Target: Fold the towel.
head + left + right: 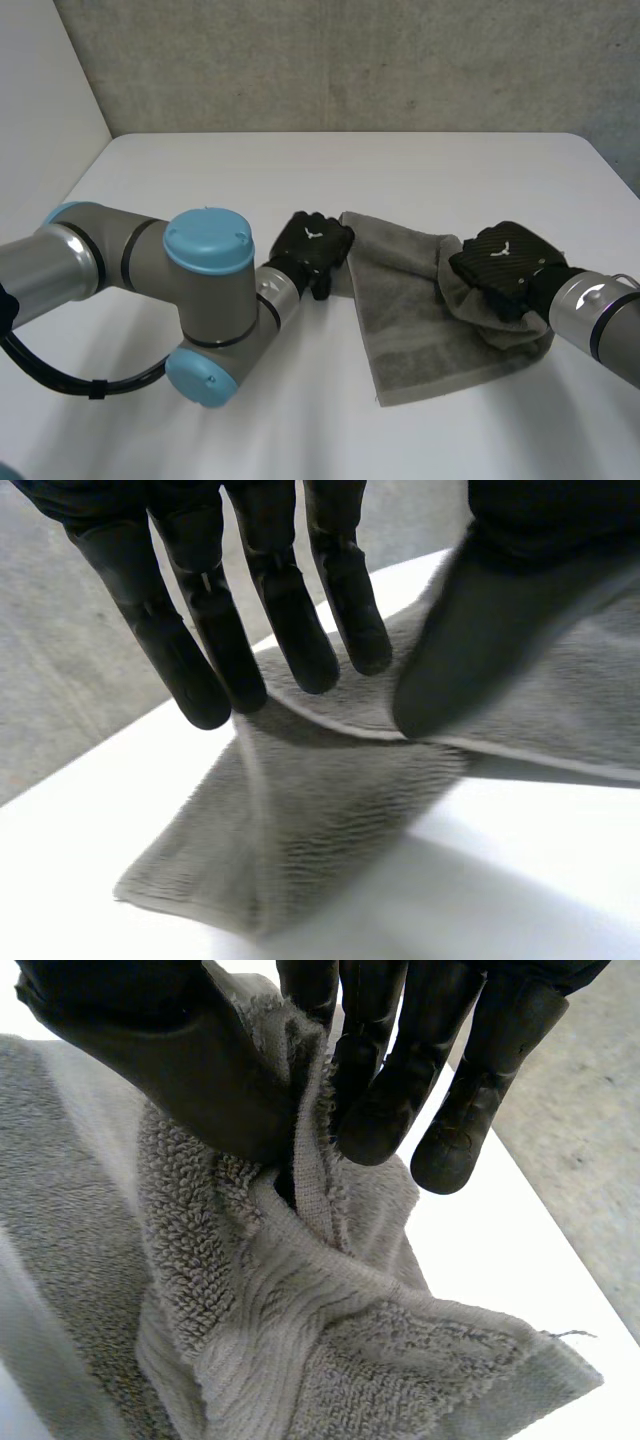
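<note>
Grey towel (412, 318) lies on the white table (200, 180) between the two hands. Its near end is flat, closer to the robot than either hand. Right hand (503, 262) sits on the towel's right edge, fingers (385, 1110) and thumb (190, 1070) clamped on a bunched fold of cloth (a ridge runs from the pinch to a loose corner past the fingertips). Cloth heaps up under its palm. Left hand (314, 243) is at the opposite, far-left corner. Its straight fingers (300, 630) and thumb (470, 650) pinch the edge there, which is lifted slightly off the table, with a corner flap lying flat past the fingertips. Left arm (100, 265) and right arm (600, 310) reach in from the sides. Concrete wall (350, 60) stands beyond the table, well past both hands.
</note>
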Robot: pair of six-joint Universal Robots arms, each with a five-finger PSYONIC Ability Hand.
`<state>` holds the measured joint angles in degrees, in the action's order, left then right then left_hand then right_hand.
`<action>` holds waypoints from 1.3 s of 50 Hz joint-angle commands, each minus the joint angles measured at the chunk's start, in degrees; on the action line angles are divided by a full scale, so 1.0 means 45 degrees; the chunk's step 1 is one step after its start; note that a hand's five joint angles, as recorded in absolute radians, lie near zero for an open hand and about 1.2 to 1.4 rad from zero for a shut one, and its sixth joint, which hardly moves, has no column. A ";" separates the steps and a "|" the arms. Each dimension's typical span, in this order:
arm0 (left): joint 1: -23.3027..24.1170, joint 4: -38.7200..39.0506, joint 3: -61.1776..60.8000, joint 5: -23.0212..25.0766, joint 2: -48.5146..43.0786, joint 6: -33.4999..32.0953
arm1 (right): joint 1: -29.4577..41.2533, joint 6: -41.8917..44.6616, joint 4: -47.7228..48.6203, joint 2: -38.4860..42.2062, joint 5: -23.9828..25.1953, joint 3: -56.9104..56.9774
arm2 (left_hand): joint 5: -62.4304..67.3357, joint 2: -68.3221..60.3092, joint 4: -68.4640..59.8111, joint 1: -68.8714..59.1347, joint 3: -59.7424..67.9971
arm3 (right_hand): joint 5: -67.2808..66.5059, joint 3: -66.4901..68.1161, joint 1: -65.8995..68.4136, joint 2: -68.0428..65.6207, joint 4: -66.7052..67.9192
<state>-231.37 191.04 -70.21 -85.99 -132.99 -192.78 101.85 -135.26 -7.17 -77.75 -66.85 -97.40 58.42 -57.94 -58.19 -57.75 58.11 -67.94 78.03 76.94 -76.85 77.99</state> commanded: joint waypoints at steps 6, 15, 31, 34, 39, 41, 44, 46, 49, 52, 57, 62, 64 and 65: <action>-0.0889 0.0086 0.1834 -0.0032 -0.1287 -0.0089 | -0.0152 -0.0137 0.0167 0.0013 -0.0046 -0.0231 | -0.7925 0.5596 0.5652 0.5554 -0.5633 | -0.0458 0.0438 0.0680 -0.0701 0.0447; -0.1143 -0.0732 0.2517 -0.0306 -0.1990 -0.0109 | -0.0113 -0.0117 0.0343 0.0208 -0.0007 -0.0368 | -0.8598 0.6269 0.6325 0.6227 -0.6307 | -0.0458 0.0438 0.0680 -0.0701 0.0447; -0.1143 -0.1340 0.2537 -0.0305 -0.2127 -0.0089 | -0.0093 -0.0098 0.0538 0.0716 -0.0046 -0.0388 | -0.7888 0.5558 0.5614 0.5517 -0.5596 | -0.0458 0.0438 0.0680 -0.0701 0.0447; -0.1143 -0.1340 0.2595 -0.0286 -0.2264 -0.0108 | -0.0113 -0.0098 0.0558 0.0736 -0.0046 -0.0388 | -0.7589 0.5259 0.5315 0.5218 -0.5297 | -0.0458 0.0438 0.0680 -0.0701 0.0447; -0.1143 -0.1360 0.2771 -0.0266 -0.2536 -0.0128 | -0.0113 -0.0098 0.0558 0.0736 -0.0027 -0.0407 | -0.6655 0.4326 0.4382 0.4284 -0.4363 | -0.0458 0.0438 0.0680 -0.0701 0.0447; -0.1143 -0.1360 0.2810 -0.0266 -0.2595 -0.0109 | -0.0094 -0.0098 0.0538 0.0755 -0.0027 -0.0407 | -0.6654 0.4325 0.4381 0.4283 -0.4363 | -0.0458 0.0438 0.0680 -0.0701 0.0447; -0.1143 -0.1360 0.2869 -0.0247 -0.2634 -0.0128 | -0.0094 -0.0098 0.0558 0.0794 -0.0027 -0.0407 | -0.6357 0.4028 0.4084 0.3986 -0.4065 | -0.0458 0.0438 0.0680 -0.0701 0.0447; -0.1143 -0.1360 0.2869 -0.0169 -0.2654 -0.0128 | -0.0093 -0.0098 0.0558 0.0794 -0.0027 -0.0407 | -0.6281 0.3952 0.4008 0.3910 -0.3990 | -0.0458 0.0438 0.0680 -0.0701 0.0447; -0.1143 -0.1321 0.2888 0.0026 -0.2713 -0.0128 | -0.0113 -0.0098 0.0538 0.0892 -0.0046 -0.0407 | -0.6057 0.3728 0.3784 0.3687 -0.3766 | -0.0458 0.0438 0.0680 -0.0701 0.0447; -0.1124 -0.1301 0.2888 0.0105 -0.2732 -0.0128 | -0.0093 -0.0098 0.0538 0.0951 -0.0046 -0.0407 | -0.5499 0.3170 0.3226 0.3129 -0.3208 | -0.0458 0.0438 0.0680 -0.0701 0.0447; -0.1123 -0.1301 0.3025 0.0124 -0.2752 -0.0108 | -0.0093 -0.0098 0.0538 0.0970 -0.0066 -0.0427 | -0.4449 0.2120 0.2175 0.2078 -0.2157 | -0.0458 0.0438 0.0680 -0.0701 0.0447; -0.1123 -0.1301 0.3064 0.0144 -0.2752 -0.0108 | -0.0093 -0.0098 0.0538 0.0970 -0.0066 -0.0446 | -0.3290 0.0961 0.1017 0.0919 -0.0998 | -0.0458 0.0438 0.0680 -0.0701 0.0447; -0.1123 -0.1301 0.3064 0.0163 -0.2752 -0.0108 | -0.0093 -0.0098 0.0558 0.0970 -0.0066 -0.0446 | -0.3066 0.0737 0.0793 0.0695 -0.0774 | -0.0458 0.0438 0.0680 -0.0701 0.0447; -0.1123 -0.1301 0.3064 0.0163 -0.2752 -0.0108 | -0.0093 -0.0098 0.0558 0.0970 -0.0066 -0.0446 | -0.3065 0.0736 0.0792 0.0695 -0.0774 | -0.0458 0.0438 0.0680 -0.0701 0.0447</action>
<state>-236.43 185.19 -56.53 -85.34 -145.37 -193.28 101.42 -135.70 -4.74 -73.37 -67.14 -99.35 59.28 -59.69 -59.60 -59.63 59.59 -67.94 78.02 76.94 -76.85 77.99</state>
